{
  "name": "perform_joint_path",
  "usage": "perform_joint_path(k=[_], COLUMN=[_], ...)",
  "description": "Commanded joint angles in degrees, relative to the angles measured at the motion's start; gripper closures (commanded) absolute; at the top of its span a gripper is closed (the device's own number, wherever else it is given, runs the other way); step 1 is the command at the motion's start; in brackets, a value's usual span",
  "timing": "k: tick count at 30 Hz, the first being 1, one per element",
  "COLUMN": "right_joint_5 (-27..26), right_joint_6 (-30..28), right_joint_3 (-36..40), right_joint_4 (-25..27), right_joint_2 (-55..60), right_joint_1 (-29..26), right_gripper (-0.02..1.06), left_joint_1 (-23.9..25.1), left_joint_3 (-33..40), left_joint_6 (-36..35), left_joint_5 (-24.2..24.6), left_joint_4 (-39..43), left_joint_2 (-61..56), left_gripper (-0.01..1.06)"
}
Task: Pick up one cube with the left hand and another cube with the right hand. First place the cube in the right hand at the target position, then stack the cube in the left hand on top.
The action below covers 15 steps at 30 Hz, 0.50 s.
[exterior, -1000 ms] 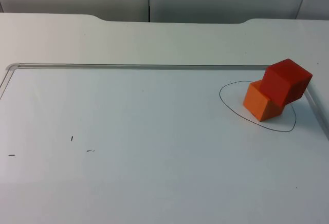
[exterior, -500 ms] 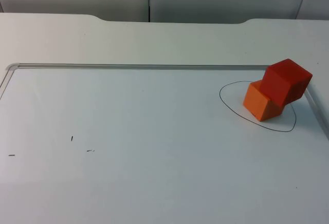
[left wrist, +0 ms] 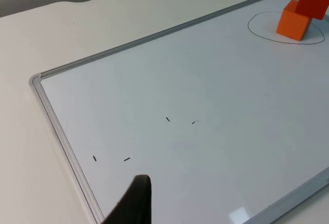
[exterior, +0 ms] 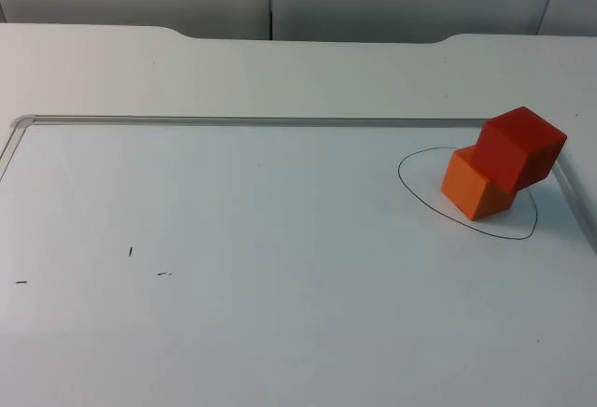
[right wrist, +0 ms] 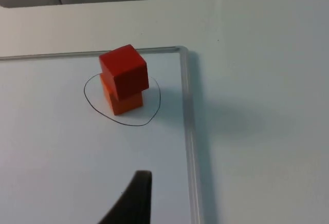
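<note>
Red cube (exterior: pixel 519 148) stacked on orange cube (exterior: pixel 473 186) inside drawn circle (exterior: pixel 420 200).

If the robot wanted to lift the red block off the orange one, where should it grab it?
Probably from above, pinching two opposite flat side faces of the red cube. It sits on the orange cube, turned a little and overhanging, so its sides are free. Gripping high should leave the orange one undisturbed inside the drawn circle.
</note>
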Motion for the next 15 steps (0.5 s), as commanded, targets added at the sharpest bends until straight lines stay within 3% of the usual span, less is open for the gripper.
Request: perform_joint_path(k=[1,12,15], right_joint_5=[-0.69,-0.69,-0.69], right_joint_6=[0.08,0.08,0.08], right_joint_3=[0.32,0.32,0.32], right_joint_4=[0.12,0.12,0.12], right_joint_2=[-0.38,-0.38,-0.38], right_joint_1=[-0.69,-0.69,-0.69], right_gripper=[0.0,0.0,0.0], left_joint_1=[-0.24,-0.09,3.05], left_joint_3=[0.17,0.17,0.17], left_joint_6=[0.08,0.08,0.08], left_joint_5=[-0.58,-0.58,-0.58], left_joint_4=[-0.17,-0.17,-0.17], left_joint_2=[-0.25,-0.25,-0.25], left_gripper=[0.0,0.0,0.0])
